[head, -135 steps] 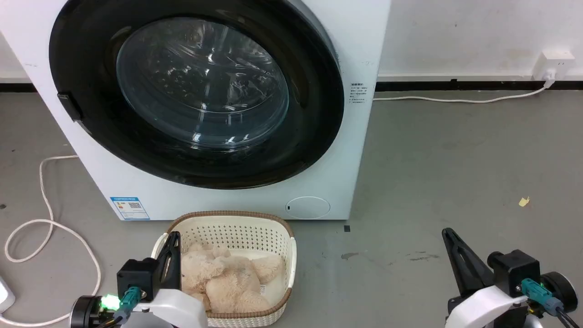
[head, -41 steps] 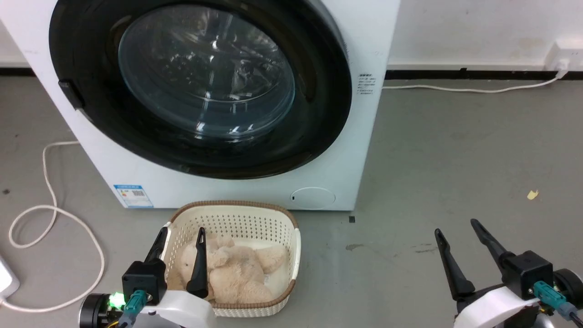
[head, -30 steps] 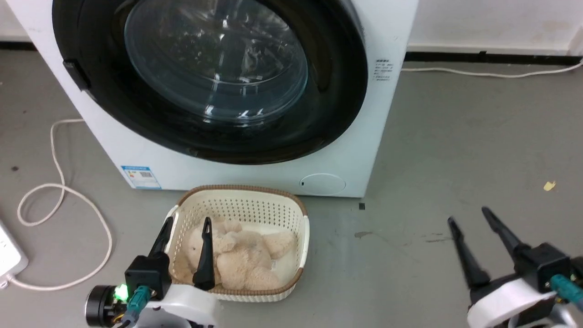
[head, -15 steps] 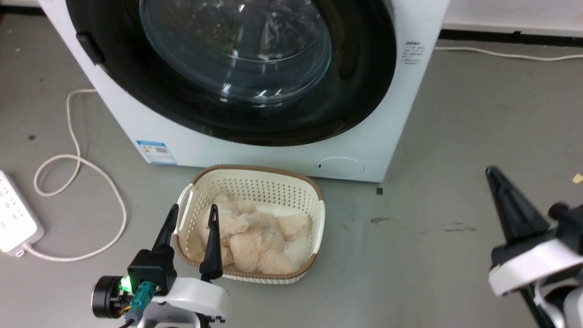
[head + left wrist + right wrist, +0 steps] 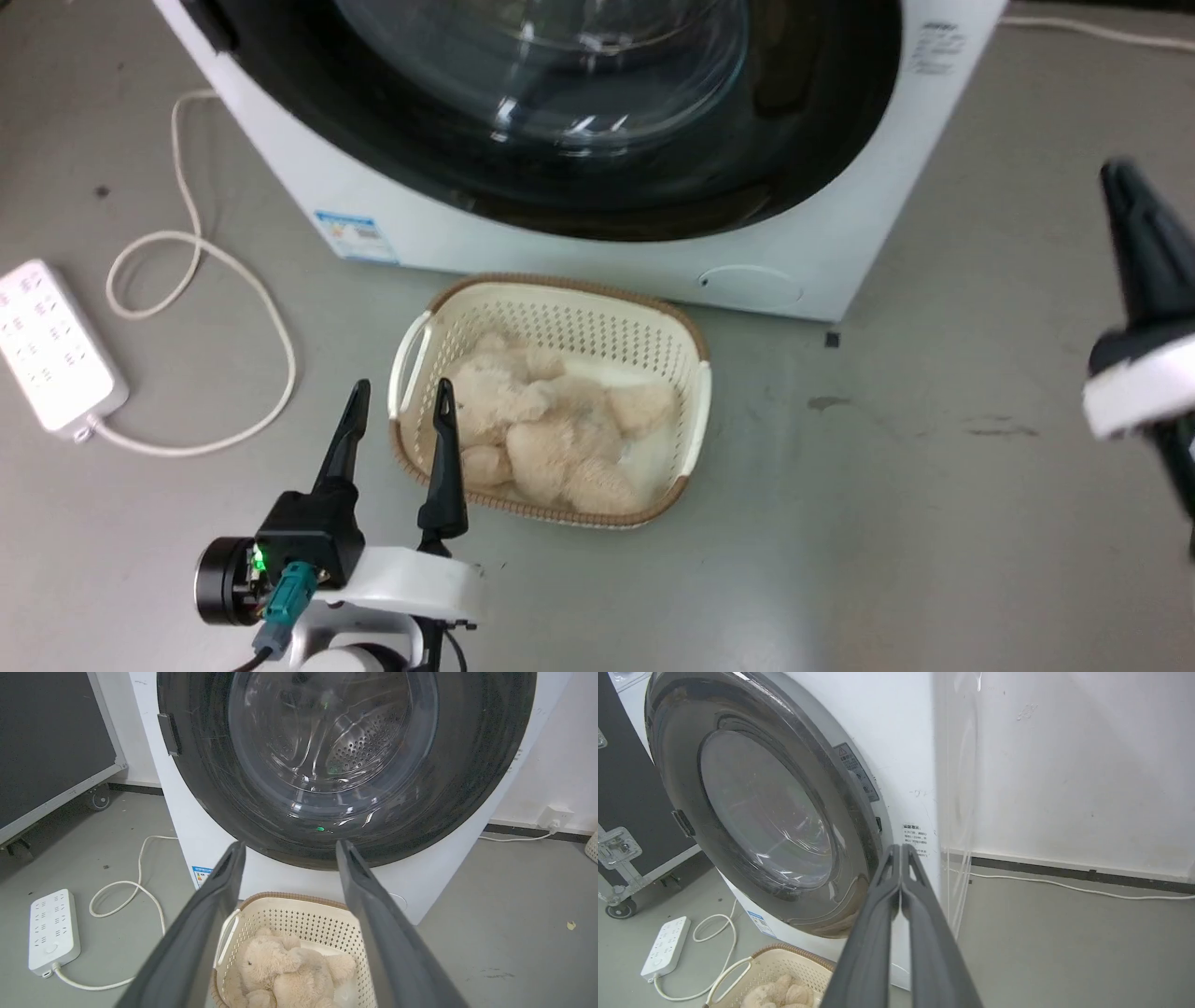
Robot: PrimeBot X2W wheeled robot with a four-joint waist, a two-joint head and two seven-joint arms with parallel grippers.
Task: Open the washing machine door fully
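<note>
The washing machine (image 5: 579, 261) is a white front-loader at the top of the head view. Its washing machine door (image 5: 579, 103), black-rimmed with a bulging glass centre, lies flat against the front. My left gripper (image 5: 401, 387) is open and empty, low over the floor at the basket's left edge. In the left wrist view it (image 5: 289, 845) points at the door (image 5: 345, 756) from well short of it. My right gripper (image 5: 1120, 182) is shut on nothing, raised to the right of the machine. In the right wrist view its tips (image 5: 900, 848) point at the door's right rim (image 5: 859, 826), apart from it.
A cream basket (image 5: 560, 287) holding a beige plush toy (image 5: 551, 429) stands on the floor just before the machine. A white power strip (image 5: 51, 350) and its cord (image 5: 233, 271) lie to the left. A black wheeled case (image 5: 46, 751) stands further left; a wall (image 5: 1064, 765) rises behind.
The head camera has tipped down and shifted, so the machine sits higher in view. My right gripper has gone from open to shut and lifted. The left gripper has opened by the basket.
</note>
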